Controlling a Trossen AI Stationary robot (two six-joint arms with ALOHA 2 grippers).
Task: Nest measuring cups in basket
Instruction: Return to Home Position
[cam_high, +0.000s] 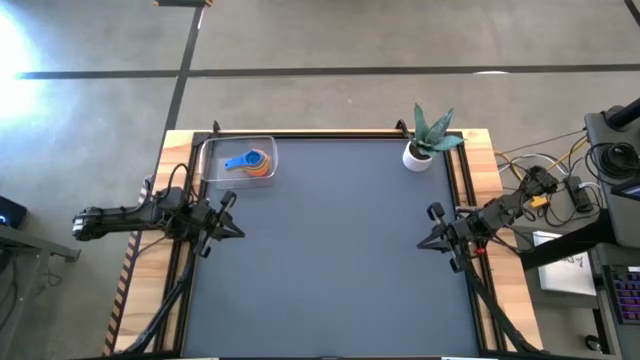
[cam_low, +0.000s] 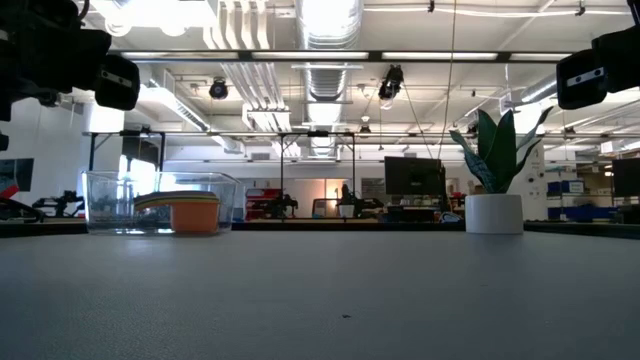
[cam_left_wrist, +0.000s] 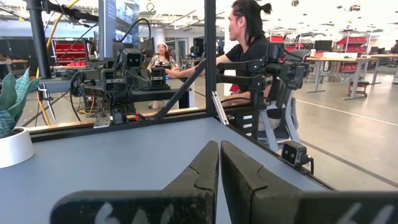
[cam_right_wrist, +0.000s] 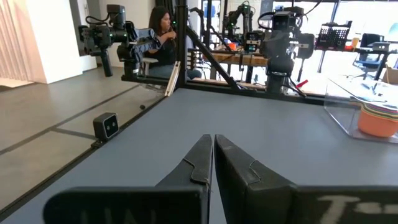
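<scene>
Clear plastic basket (cam_high: 213, 168) at the far left holds the nested measuring cups (cam_high: 252, 163), so I have left gripper (cam_left_wrist: 219, 148) and right gripper (cam_right_wrist: 213, 139) pinched together, empty, parked either side of the table (cam_high: 330, 260).

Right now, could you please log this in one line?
cups nested in basket; left gripper shut, left side; right gripper shut, right side

White-potted plant (cam_high: 420, 150) upper right of high view, on grey tabletop (cam_high: 330, 270). Cable tangle (cam_high: 572, 190) at right edge. Seated person (cam_right_wrist: 160, 38) beyond table, right wrist view.
</scene>
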